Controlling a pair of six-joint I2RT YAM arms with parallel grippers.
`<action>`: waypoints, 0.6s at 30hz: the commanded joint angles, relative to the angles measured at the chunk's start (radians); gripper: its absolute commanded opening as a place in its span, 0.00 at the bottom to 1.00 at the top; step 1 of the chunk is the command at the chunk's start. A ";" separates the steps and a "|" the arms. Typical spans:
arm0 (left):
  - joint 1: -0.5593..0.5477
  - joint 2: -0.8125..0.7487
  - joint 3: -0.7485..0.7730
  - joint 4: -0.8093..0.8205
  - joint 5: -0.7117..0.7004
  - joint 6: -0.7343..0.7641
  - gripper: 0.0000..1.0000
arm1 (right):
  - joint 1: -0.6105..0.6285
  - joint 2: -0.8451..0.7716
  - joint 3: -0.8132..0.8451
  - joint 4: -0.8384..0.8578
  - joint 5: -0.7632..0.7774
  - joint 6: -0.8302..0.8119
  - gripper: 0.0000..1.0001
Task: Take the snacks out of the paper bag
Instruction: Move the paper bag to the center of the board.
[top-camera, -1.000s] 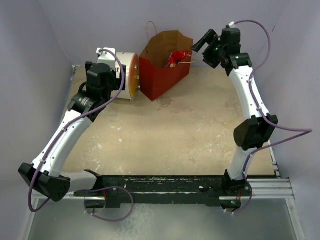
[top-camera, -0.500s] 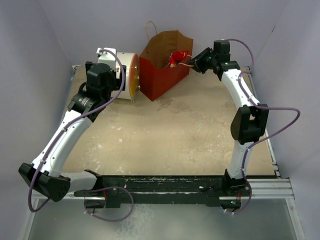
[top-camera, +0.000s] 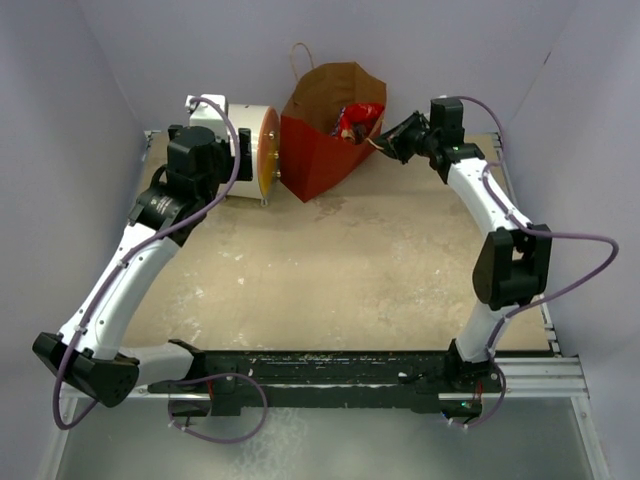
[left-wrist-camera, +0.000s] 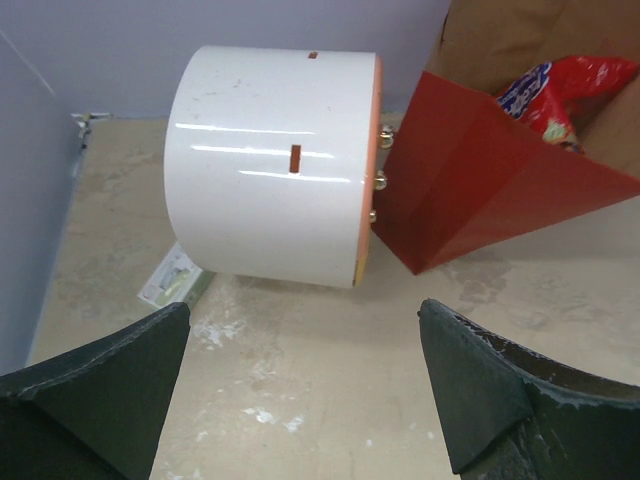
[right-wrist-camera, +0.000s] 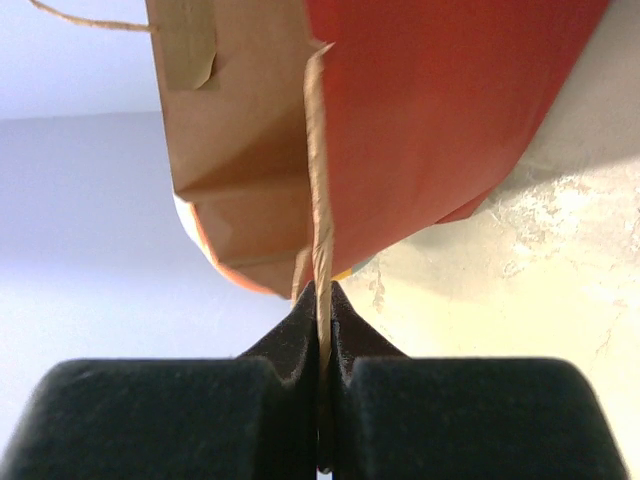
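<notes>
– Jaws on the right arm (top-camera: 480, 195): how do they stand?
– Pinched fully together on a cord handle of the tall paper bag (top-camera: 320, 160), red outside and brown kraft inside. In the right wrist view the thin cord handle (right-wrist-camera: 318, 200) runs straight down between the two black fingers (right-wrist-camera: 150, 420), with the red outer face (right-wrist-camera: 440, 110) on one side and the brown inner face on the other.
– And the left jaws?
– Wide apart with nothing between them. They hang over the sandy bench (top-camera: 350, 260), facing the white cylinder with an orange end (left-wrist-camera: 270, 180), and touch neither it nor the bag.
– Where is the bag?
– At the far side of the bench, standing with its mouth open and leaning a little. One thin cord handle (top-camera: 297, 60) sticks up at the back. The cylinder (top-camera: 245, 150) lies on its side just to the left, its orange end against the bag's red wall (left-wrist-camera: 480, 190).
– Any snacks showing?
– One crinkly red foil packet with a blue oval logo (top-camera: 358, 120) sits inside the bag, near the rim on the right arm's side. The left wrist camera sees it (left-wrist-camera: 570, 90) over the bag's edge. I cannot tell what lies beneath it.
– Anything else down there?
– A small white and green card (left-wrist-camera: 175, 280) lies flat on the bench, partly under the cylinder.
</notes>
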 joint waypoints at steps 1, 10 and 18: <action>0.009 -0.086 0.068 -0.085 0.078 -0.140 0.99 | 0.044 -0.143 -0.079 0.051 -0.030 -0.013 0.00; 0.009 -0.228 0.061 -0.326 0.297 -0.453 0.99 | 0.157 -0.477 -0.363 -0.002 0.039 -0.025 0.00; 0.009 -0.288 0.017 -0.377 0.516 -0.660 0.99 | 0.163 -0.879 -0.559 -0.269 0.155 -0.047 0.00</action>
